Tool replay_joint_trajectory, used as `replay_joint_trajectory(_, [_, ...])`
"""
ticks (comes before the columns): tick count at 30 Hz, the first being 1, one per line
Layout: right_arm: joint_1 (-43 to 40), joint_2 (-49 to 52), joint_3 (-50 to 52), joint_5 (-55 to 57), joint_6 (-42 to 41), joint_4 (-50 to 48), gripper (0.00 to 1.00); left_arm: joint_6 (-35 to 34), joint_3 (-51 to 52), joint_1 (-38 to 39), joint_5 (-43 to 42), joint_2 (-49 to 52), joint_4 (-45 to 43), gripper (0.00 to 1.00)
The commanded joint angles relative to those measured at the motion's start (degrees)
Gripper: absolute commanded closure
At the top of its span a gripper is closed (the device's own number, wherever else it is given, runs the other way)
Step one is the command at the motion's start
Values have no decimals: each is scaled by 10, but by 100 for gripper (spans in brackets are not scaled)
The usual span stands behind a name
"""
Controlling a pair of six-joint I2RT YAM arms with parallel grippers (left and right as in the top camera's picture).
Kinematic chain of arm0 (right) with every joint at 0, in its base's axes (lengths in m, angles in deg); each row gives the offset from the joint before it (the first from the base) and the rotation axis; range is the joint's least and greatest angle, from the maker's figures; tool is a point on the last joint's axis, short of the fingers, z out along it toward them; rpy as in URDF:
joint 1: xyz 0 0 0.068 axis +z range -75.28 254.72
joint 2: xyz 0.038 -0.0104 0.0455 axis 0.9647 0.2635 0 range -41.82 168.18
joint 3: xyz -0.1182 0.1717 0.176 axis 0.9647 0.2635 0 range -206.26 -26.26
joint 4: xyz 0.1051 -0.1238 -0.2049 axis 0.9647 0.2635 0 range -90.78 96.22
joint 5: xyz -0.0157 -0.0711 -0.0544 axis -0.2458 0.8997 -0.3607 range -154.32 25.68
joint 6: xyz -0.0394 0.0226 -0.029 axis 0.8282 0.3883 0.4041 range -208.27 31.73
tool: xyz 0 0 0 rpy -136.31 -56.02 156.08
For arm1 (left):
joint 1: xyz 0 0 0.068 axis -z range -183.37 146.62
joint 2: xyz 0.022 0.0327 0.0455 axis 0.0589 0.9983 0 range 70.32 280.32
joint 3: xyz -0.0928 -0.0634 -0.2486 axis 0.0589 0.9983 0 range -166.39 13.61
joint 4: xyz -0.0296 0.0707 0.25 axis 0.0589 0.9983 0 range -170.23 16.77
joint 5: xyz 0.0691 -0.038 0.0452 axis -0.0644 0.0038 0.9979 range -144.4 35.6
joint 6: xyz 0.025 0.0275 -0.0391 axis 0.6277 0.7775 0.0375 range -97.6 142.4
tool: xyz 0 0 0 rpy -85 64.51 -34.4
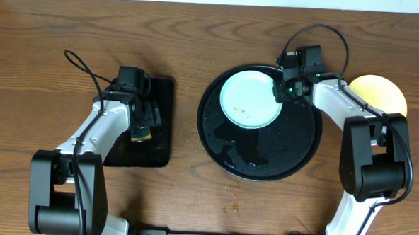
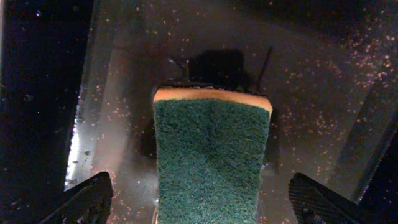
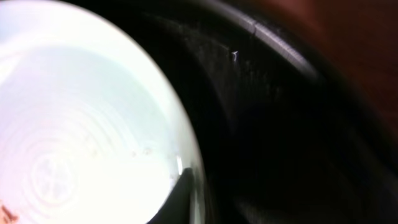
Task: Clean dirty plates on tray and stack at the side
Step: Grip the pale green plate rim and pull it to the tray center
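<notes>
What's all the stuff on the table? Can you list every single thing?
blue plate: one, pale blue, on the round tray, toward its far left
yellow plate: one, pale yellow, on the table right of the round tray
round tray: one, black, mid-table
rectangular tray: one, black, left side
sponge: one, green over orange, on the rectangular tray
table: one, brown wood
left arm: one, white and black
right arm: one, white and black
left gripper: one, black, open over the sponge
right gripper: one, black, at the blue plate's right edge
</notes>
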Motion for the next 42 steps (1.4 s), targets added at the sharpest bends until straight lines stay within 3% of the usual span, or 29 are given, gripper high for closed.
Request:
replay_joint_trajectory(1, [2,-12,-3,-13,0,26,99,3,0,-2,9,0,1,10])
replay_joint_trajectory(4, [-3,-41,-3,-13,-25,63,99,3,0,-2,9,0,1,10])
replay_joint_trajectory(10, [-8,-150,-3,25,-165,220,99,3,0,-2,9,0,1,10])
replay_joint_trajectory(16, [-8,-186,-2,82,-274,336,99,3,0,-2,9,0,1,10])
replay_joint_trajectory(22, [3,-186,25,82,-323,329,99,3,0,-2,9,0,1,10])
replay_joint_trajectory(29, [3,-186,91,83,-457,225,99,3,0,-2,9,0,1,10])
replay_joint_trajectory(34, [2,-186,137,81,-439,164,97,3,0,-2,9,0,1,10])
replay_joint_trajectory(37, [1,-188,136,81,-353,158,82,3,0,-2,9,0,1,10])
replay_joint_trajectory(40, [1,-188,119,61,-250,161,74,3,0,-2,9,0,1,10])
replay_joint_trajectory(42, [1,-188,110,31,-167,160,58,3,0,-2,10,0,1,10])
